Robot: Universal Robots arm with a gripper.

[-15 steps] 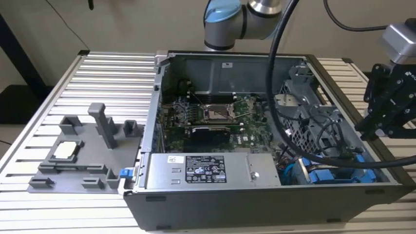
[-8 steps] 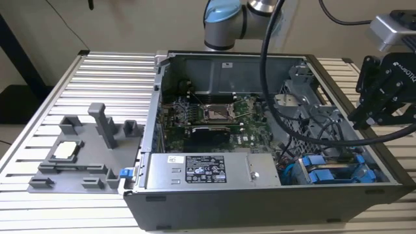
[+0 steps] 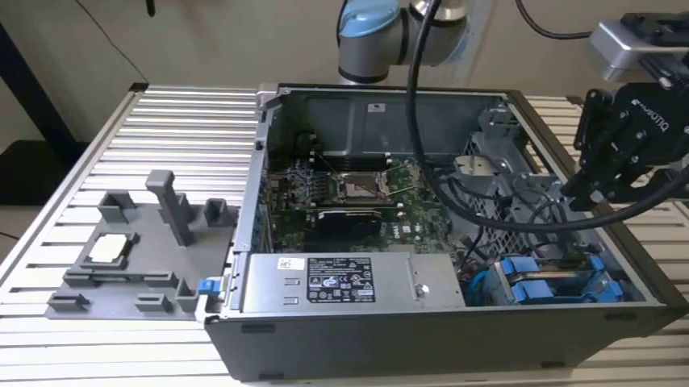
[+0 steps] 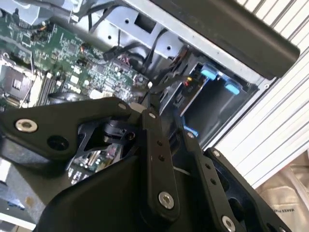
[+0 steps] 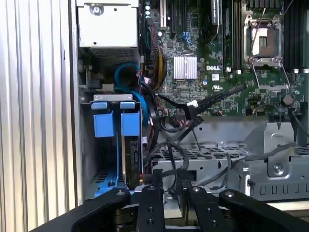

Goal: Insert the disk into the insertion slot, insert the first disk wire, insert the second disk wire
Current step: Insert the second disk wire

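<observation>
Closest to you in the first wrist view is the gripper (image 5: 171,187), its black links just over a knot of black wires (image 5: 169,154). It is part open, with a small gap between the fingers.

The disk (image 5: 130,151) already sits inside the slot (image 5: 113,97) with its blue tab showing, just beside a second blue tab (image 5: 102,124). So I judge the first step done and the wire steps in hand. Your gripper is nearest the wires by the disk's end, not the disk itself. That work calls for a fine line-up of plug and socket in a crowded corner, with loose wires ready to snag.

As for writing, the silver power box (image 3: 339,282) carries a black label thick with print. The gripper's side bears pale lettering in the exterior view, and the green board (image 5: 217,72) has white lettering too. None of it bears on the job.
</observation>
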